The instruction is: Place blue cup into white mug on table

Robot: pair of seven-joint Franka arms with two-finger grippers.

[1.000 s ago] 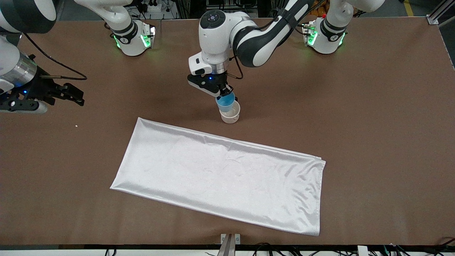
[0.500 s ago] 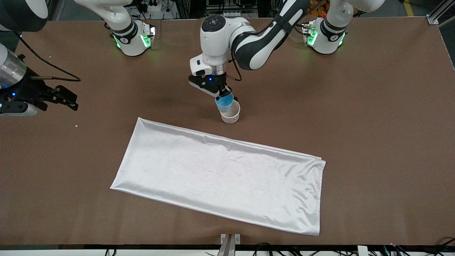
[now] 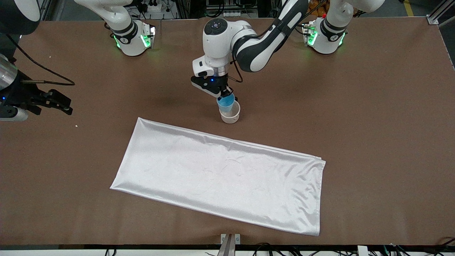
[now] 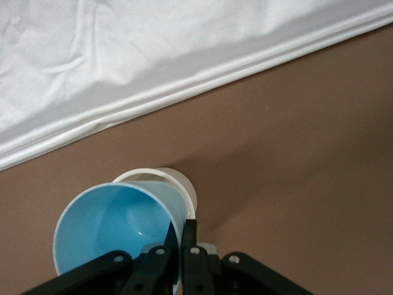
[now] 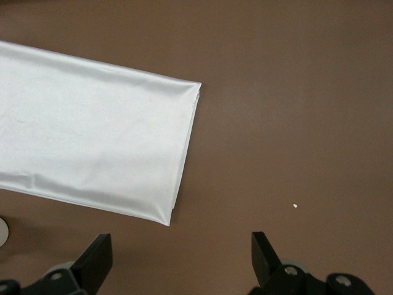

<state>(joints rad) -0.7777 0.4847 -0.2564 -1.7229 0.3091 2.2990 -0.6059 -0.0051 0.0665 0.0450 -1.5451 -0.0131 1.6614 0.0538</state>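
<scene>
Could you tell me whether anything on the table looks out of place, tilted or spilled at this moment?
Nothing is spilled or damaged. The blue cup, pinched at its rim by the left gripper, hangs tilted over the white mug, not yet inside. A tiny white speck lies on the table near the waiting, open right gripper.

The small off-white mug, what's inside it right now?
The translucent light-blue plastic cup, pinched at its rim by the left claw, hangs tilted over the small off-white mug, not yet inside.

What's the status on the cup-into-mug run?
Left gripper shut on blue cup, over white mug, not seated. Right gripper open, waiting. White cloth nearby, no obstruction.
</scene>
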